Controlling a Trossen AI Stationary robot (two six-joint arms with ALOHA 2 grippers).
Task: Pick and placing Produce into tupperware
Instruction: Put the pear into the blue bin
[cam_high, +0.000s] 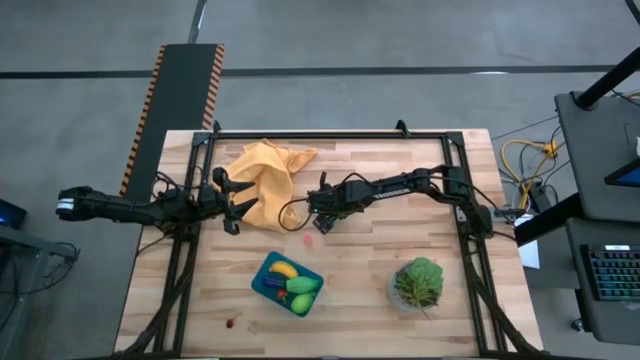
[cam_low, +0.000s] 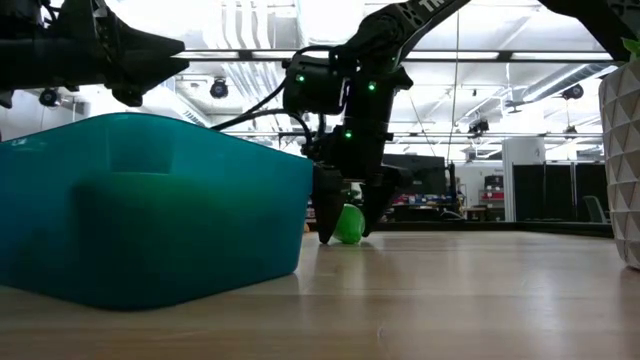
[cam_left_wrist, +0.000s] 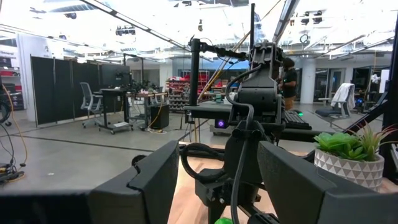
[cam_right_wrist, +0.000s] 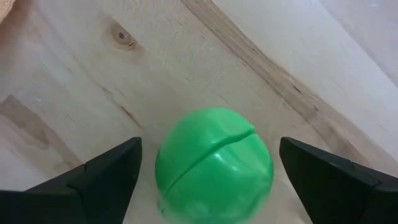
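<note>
Now right gripper (cam_right_wrist: 208, 171), jaws apart astride the green ball (cam_right_wrist: 214, 165) on the worktop (cam_right_wrist: 292, 56), should close squarely mid-ball before lifting.

Both arms (cam_high: 380, 187) matte black, slender, jointed; black cables looping alongside. Green indicator lights on the right wrist housing. Pincer fingers (cam_right_wrist: 93, 180) dark, wedge-shaped.

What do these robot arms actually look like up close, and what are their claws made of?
Both arms are dark, slim and jointed, with black cables looping along them. The left arm has a pale band near its outer end. The right arm carries small green lights on its wrist housing. Each ends in two flat, dark, wedge-shaped fingers of plain matte black.
</note>
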